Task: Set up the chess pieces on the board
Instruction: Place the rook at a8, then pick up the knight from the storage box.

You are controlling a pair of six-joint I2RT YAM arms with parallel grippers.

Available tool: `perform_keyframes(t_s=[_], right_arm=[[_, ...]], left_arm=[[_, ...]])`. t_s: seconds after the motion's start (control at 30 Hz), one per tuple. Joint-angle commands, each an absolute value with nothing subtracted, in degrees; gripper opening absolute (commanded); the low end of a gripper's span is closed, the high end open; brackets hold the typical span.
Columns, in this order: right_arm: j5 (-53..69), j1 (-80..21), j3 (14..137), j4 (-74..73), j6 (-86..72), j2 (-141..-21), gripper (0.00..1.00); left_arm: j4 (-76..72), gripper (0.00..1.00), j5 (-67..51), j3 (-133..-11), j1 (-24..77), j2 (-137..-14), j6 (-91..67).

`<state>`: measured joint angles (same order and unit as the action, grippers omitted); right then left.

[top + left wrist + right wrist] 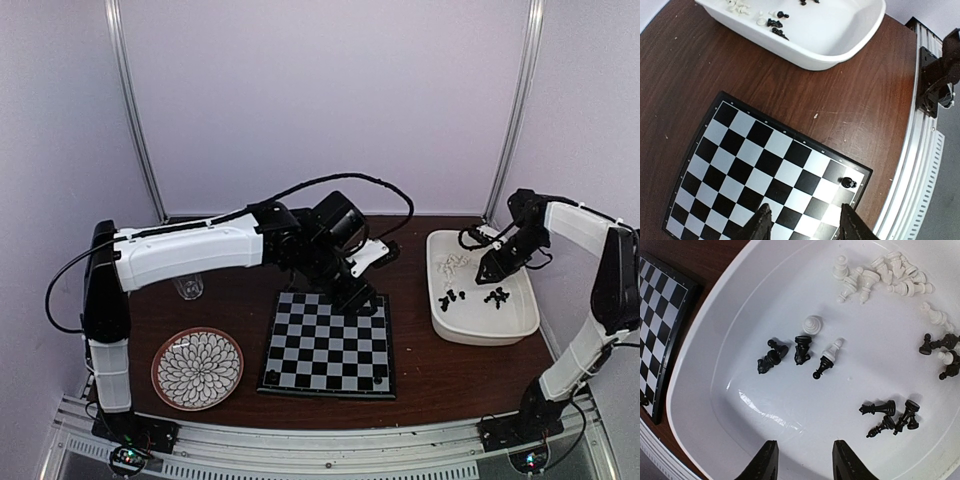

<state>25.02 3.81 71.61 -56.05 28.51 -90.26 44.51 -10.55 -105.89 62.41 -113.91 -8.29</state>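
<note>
Hanging above the chessboard [328, 345], the left fingers [761, 227] stand apart, with nothing between them. One black chess piece [846, 182] sits on a pale square near the board's corner. The right fingers [767, 462] are also apart and empty, above the white tub [705, 390], where black and white chess pieces [802, 347] lie scattered.

Soft, even light from above fills all three views. The glossy white rectangular plastic tub [735, 405] shows a glare streak on its floor; the tiny black and white chess pieces [802, 347] cast short, faint shadows. The top view looks coarse and slightly soft.
</note>
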Motion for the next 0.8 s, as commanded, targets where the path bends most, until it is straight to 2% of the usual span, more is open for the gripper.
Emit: perform_keyframes(t_s=[0.0, 0.33, 0.77], right_arm=[[17.9, 0.6, 75.8, -57.8, 28.5, -96.9, 0.39], [15.6, -5.4, 85.0, -57.2, 27.8, -110.8, 0.38], [13.6, -7.1, 85.3, -54.0, 27.2, -115.6, 0.4]], left_arm=[[36.5, 0.47, -11.3, -103.1, 62.9, -114.5, -14.1], [34.5, 0.47, -13.5, -99.9, 62.8, -113.2, -16.5], [32.9, 0.47, -12.4, -96.6, 62.8, -111.4, -16.8]])
